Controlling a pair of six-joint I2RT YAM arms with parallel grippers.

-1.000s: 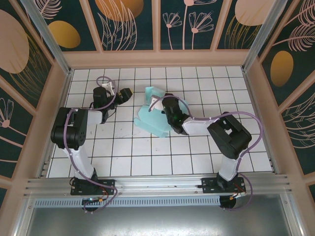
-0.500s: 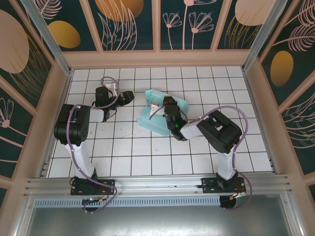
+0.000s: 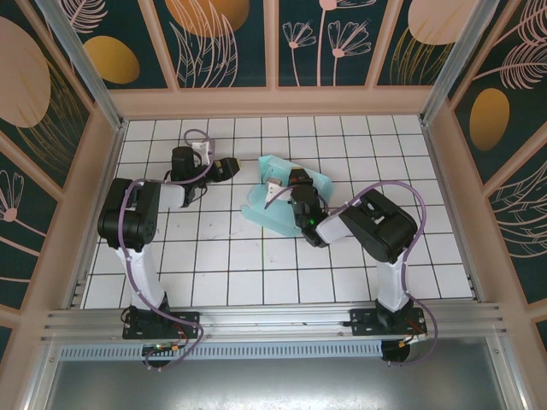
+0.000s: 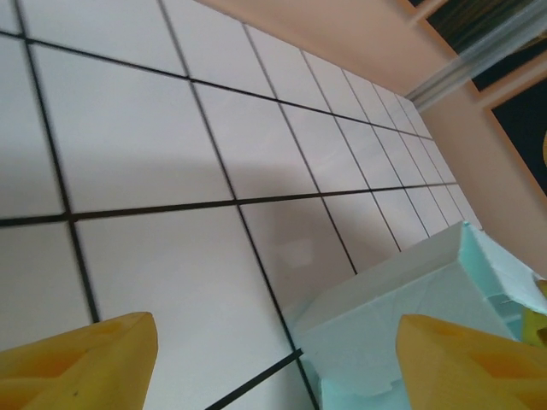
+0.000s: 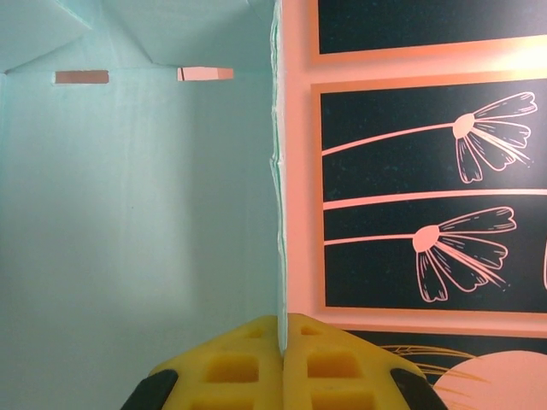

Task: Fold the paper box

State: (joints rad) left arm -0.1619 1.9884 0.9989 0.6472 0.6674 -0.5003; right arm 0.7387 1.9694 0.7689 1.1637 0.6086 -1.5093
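Note:
The paper box (image 3: pixel 263 208) is a pale aqua card piece, partly raised off the white tiled floor near the middle of the table. My right gripper (image 3: pixel 293 179) is shut on it. In the right wrist view the yellow fingertips (image 5: pixel 248 367) pinch the thin edge of an upright aqua panel (image 5: pixel 137 213) of the box, my right gripper (image 5: pixel 279 346) closing right on that edge. My left gripper (image 3: pixel 228 166) stands open just left of the box, low over the tiles. Its yellow fingers (image 4: pixel 77 367) frame the box's near corner (image 4: pixel 402 307), with nothing held in my left gripper (image 4: pixel 273 376).
Peach-framed walls with dark floral panels (image 3: pixel 273 43) close in the back and both sides. An aluminium rail (image 3: pixel 273 320) runs along the near edge by the arm bases. White tiles (image 3: pixel 222 265) lie bare in front of the box.
The left gripper has edged right, closer to the box. The right arm has drawn in and turned, and the box has shifted a little with it.

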